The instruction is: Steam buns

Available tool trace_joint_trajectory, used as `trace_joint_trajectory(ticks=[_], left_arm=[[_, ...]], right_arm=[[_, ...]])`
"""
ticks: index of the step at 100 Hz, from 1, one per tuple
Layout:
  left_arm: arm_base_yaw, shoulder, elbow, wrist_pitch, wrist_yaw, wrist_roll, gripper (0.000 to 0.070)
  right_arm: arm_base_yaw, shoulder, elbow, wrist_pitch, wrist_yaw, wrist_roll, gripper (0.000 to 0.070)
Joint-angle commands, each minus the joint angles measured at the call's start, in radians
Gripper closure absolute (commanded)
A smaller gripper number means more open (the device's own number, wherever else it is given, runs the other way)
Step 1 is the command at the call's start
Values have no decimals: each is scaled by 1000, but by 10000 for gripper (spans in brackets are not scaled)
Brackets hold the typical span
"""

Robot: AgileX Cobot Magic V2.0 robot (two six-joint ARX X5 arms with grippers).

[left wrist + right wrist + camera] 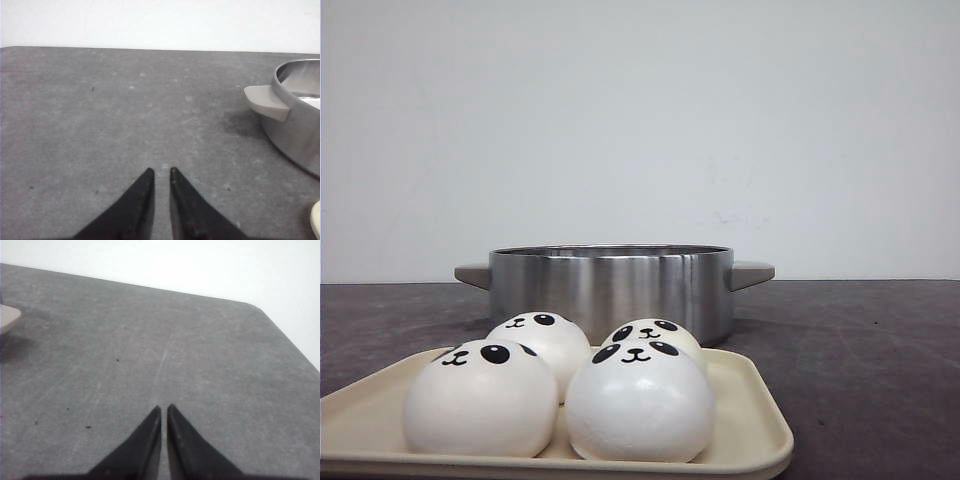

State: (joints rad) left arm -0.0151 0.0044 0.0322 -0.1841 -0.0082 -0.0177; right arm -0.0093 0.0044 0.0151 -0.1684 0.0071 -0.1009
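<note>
Several white panda-face buns sit close together on a cream tray (761, 432) at the near edge of the front view: front left (480, 402), front right (640, 408), back left (546, 338), back right (655, 332). Behind them stands a steel pot (610, 285) with beige handles. Neither gripper shows in the front view. My left gripper (161, 171) is shut and empty over bare table, with the pot (295, 135) off to its side. My right gripper (164, 407) is shut and empty over bare table.
The table is dark grey. A corner of the cream tray (316, 220) shows in the left wrist view. One pot handle (7, 319) shows at the edge of the right wrist view, and the table's rounded far corner (257, 307) lies ahead of the right gripper.
</note>
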Motion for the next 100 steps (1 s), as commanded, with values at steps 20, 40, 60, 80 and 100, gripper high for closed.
trace_joint_trajectory(ticks=[20,40,60,80,100], left_arm=[[2,0,-18,7,-3,93,689],[2,0,-18,23,-2,62,689],[2,0,-5,58,10,-222,686],[2,1,56,77,74,-368,687],[-1,105,278,-48,192,-328,687]], right_arm=[[0,-1,-3,13,0,-6,687],[0,-1,-3,55,-36,55,687],[1,-1,-2,193,-165,282,687],[0,-1,37,296,-209,490,693],[0,84,336,42,-264,415,694]])
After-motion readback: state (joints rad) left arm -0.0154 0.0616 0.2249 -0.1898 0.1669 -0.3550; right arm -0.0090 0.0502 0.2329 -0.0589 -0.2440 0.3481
